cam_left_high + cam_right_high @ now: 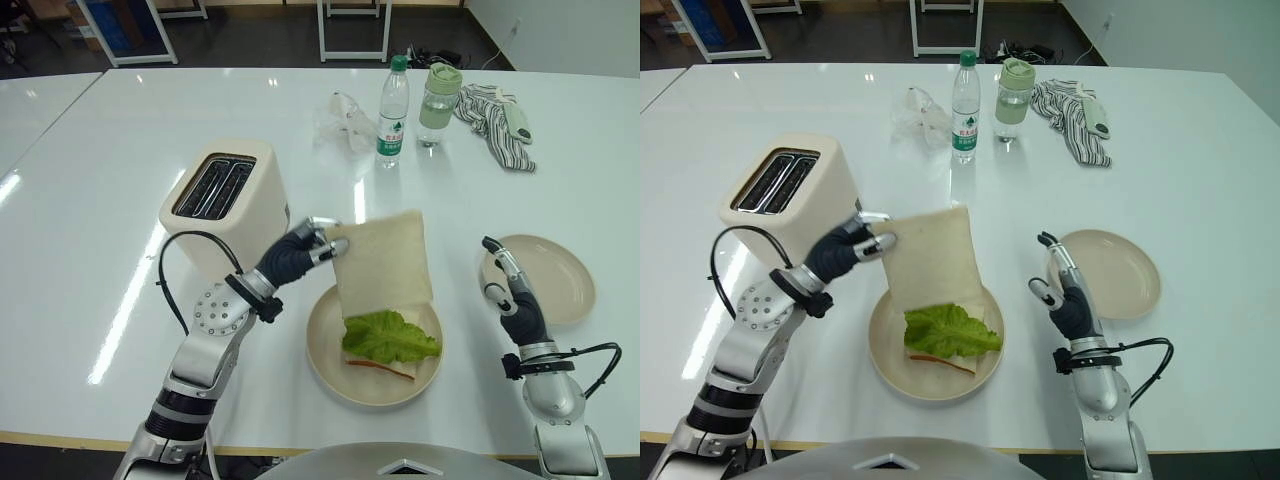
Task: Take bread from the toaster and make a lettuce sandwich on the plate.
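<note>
1 pale, square bread slice (385, 262), upright

Toaster (225, 200) just L of sandwich plate (322, 365), bread slice (385, 265) upright over its rear; bare table btwn it & 2nd plate (555, 275); water bottle (394, 110) well back.

The bread slice (385, 265) pinched in the left hand (290, 260) leaves the fingers in view at its edge, and below those fingers it covers the far rim of the plate (320, 365). Lower still, the lettuce (390, 335) covers most of the lower slice (395, 369); only its thin front edge shows.
</note>
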